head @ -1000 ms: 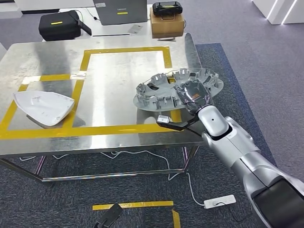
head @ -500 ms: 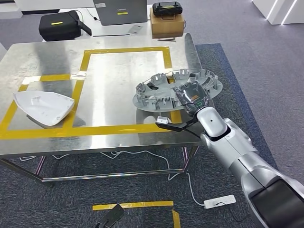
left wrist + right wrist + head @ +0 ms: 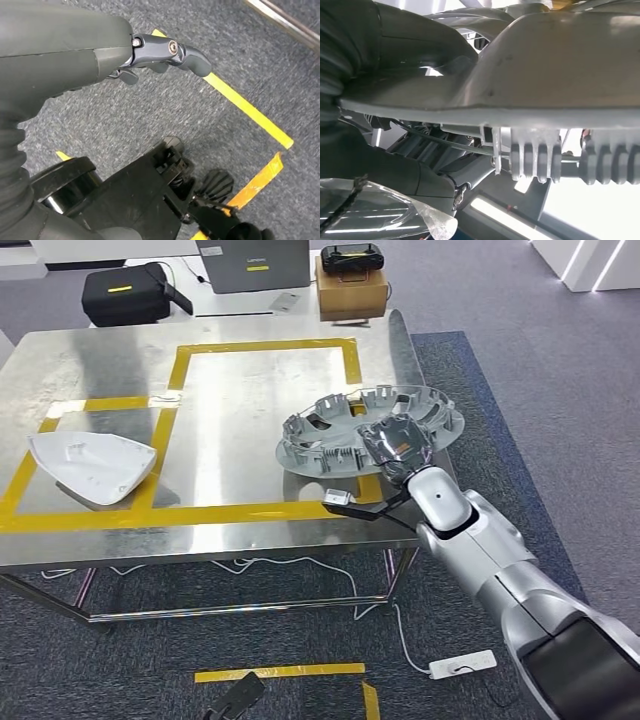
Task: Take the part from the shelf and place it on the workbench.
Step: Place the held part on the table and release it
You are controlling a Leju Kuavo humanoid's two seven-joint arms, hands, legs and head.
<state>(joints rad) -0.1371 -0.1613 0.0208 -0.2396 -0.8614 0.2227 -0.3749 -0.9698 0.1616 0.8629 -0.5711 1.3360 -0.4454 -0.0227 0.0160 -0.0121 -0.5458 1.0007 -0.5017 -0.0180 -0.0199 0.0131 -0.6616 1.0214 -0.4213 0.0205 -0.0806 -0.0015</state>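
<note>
The part [image 3: 340, 430] is a round grey ribbed cover, like a wheel trim. It lies low over the right end of the steel workbench [image 3: 226, 410], across the yellow tape frame; whether it touches the top I cannot tell. My right hand [image 3: 398, 445] grips its near rim from the front right. The right wrist view looks closely along the part's rim [image 3: 554, 75], with my right hand [image 3: 395, 45] clamped around it. In the left wrist view, my left hand [image 3: 166, 52] hangs over the carpet, fingers stretched out and holding nothing.
A white curved shell [image 3: 90, 465] lies on the bench's left end. Beyond the far edge stand a black case [image 3: 124, 292], a grey laptop [image 3: 253, 265] and a cardboard box [image 3: 351, 285]. Cables and a power strip [image 3: 462, 664] lie on the floor under the bench.
My right hand has carried the part a little to the left over the bench. The white shell has not moved.
</note>
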